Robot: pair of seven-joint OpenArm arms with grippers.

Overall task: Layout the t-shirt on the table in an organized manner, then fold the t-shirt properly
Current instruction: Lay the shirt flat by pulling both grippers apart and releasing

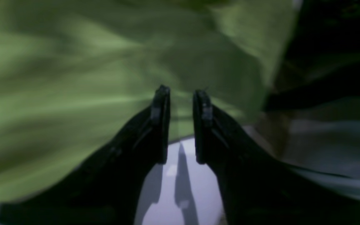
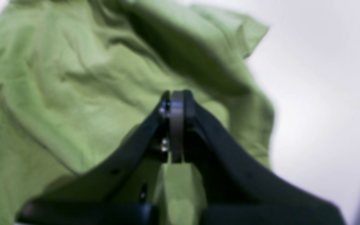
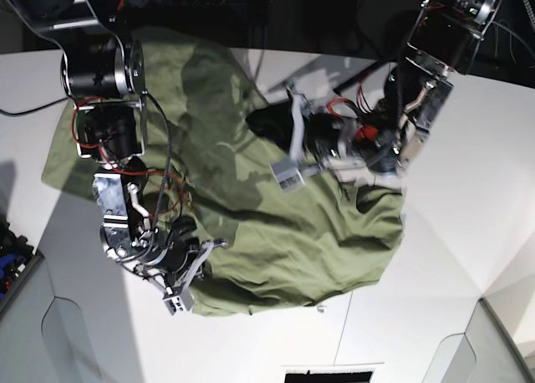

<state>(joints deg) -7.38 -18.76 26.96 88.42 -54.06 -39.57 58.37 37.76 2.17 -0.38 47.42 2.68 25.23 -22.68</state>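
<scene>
The green t-shirt point(image 3: 276, 232) lies rumpled and spread across the white table point(image 3: 468, 149). My left gripper point(image 1: 181, 93) hovers at the cloth's edge with its jaws apart. Nothing sits between them, and blurred fabric point(image 1: 73, 78) fills the view beyond. In the base view the left gripper point(image 3: 292, 161) is at the shirt's upper right edge. My right gripper point(image 2: 175, 93) is shut over the wrinkled shirt point(image 2: 73, 78), and no cloth shows between its fingers. It sits at the shirt's lower left edge point(image 3: 180, 291).
Dark equipment and cables point(image 3: 251, 7) crowd the table's far side. A blue object point(image 3: 8, 249) sits off the left edge. Grey panels point(image 3: 50, 333) border the near corners, and a dark slot point(image 3: 326, 375) lies at the front. Bare table point(image 2: 317, 93) lies right of the shirt.
</scene>
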